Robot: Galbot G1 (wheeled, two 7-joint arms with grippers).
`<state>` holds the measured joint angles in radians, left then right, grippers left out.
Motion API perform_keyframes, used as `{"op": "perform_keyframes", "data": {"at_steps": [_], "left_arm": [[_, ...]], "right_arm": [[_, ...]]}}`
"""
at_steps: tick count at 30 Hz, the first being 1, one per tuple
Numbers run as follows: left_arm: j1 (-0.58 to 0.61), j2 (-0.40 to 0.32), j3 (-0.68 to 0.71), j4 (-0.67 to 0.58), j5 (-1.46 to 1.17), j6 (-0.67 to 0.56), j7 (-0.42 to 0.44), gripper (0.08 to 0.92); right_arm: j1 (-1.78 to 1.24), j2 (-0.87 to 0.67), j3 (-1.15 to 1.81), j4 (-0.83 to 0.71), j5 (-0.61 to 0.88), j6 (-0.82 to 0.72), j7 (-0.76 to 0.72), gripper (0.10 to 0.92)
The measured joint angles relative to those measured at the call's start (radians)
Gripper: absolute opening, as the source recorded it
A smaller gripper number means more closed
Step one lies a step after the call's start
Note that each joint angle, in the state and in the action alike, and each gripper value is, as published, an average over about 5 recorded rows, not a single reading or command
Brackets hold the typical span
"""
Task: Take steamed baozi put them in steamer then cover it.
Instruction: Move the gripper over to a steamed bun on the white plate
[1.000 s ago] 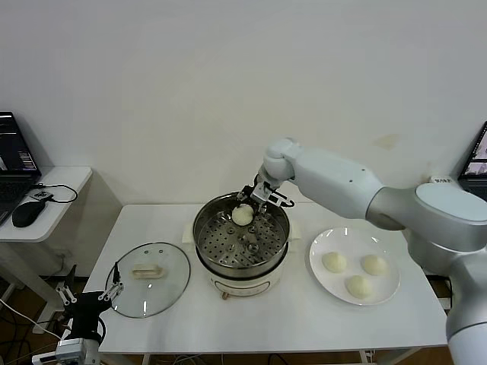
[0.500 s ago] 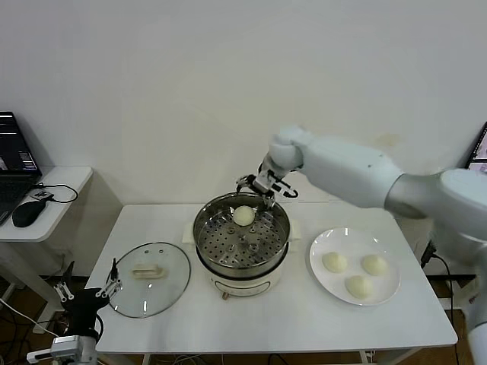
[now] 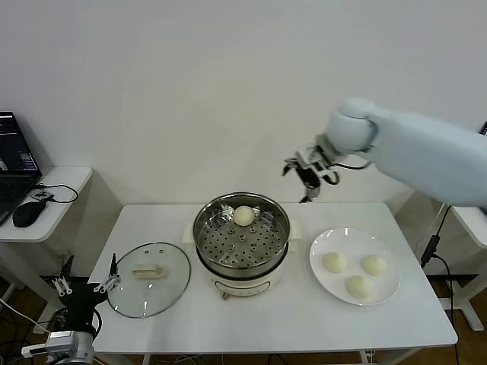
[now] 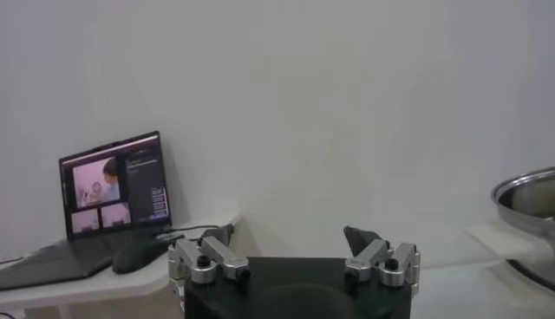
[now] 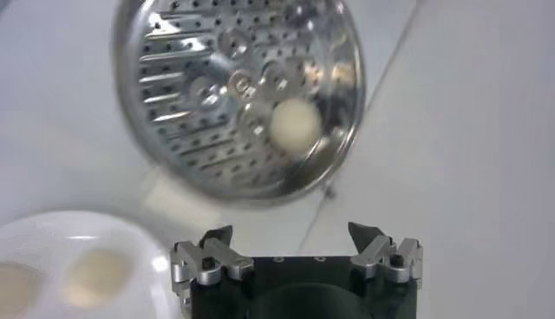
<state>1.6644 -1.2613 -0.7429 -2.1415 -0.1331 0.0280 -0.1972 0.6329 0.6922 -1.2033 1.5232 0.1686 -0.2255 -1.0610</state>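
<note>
The right gripper [image 3: 308, 176] has let go of one baozi [image 3: 243, 216] and pulled up and away from the steamer [image 3: 242, 239] — a second ago its fingers were down at the pot's far rim with the bun between them, and now it hangs in the air, off toward the plate side. Its jaws stand wide apart and hold nothing. That bun lies on the perforated tray [image 5: 227, 104] near the far wall, below the gripper and to its left, well apart from it. So one of four is placed, by my reading, and the next fetch is due.

The other three baozi [image 3: 354, 272] sit on the white plate [image 3: 322, 280], below the gripper and nearer the robot, slightly to its right. The glass cover [image 3: 149, 287] rests flat on the table [image 3: 304, 327], handle up, on the far side of the steamer from the right gripper. The left gripper [image 3: 82, 288] waits raised beside the table's near left corner — just beside the cover's edge, jaws spread, empty.
</note>
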Motion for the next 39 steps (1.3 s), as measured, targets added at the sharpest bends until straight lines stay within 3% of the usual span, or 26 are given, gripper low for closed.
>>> {"op": "perform_keyframes", "data": {"at_steps": [8,16,39], "left_arm": [[-0.003,0.009,0.008,0.005,0.002,0.004,0.000,0.823],[-0.001,0.000,0.014,0.012,0.012,0.005,0.000,0.823],[-0.004,0.003,-0.019,0.041,0.019,0.003,-0.002,0.823]], "right_arm": [[-0.125,-0.154,0.049,0.066,-0.061,-0.041,-0.011,0.823],[-0.299,-0.203,0.143,0.049,-0.145,-0.047,-0.005,0.823],[-0.648,-0.016,0.363,-0.214,-0.286,-0.031,0.039,0.823]]}}
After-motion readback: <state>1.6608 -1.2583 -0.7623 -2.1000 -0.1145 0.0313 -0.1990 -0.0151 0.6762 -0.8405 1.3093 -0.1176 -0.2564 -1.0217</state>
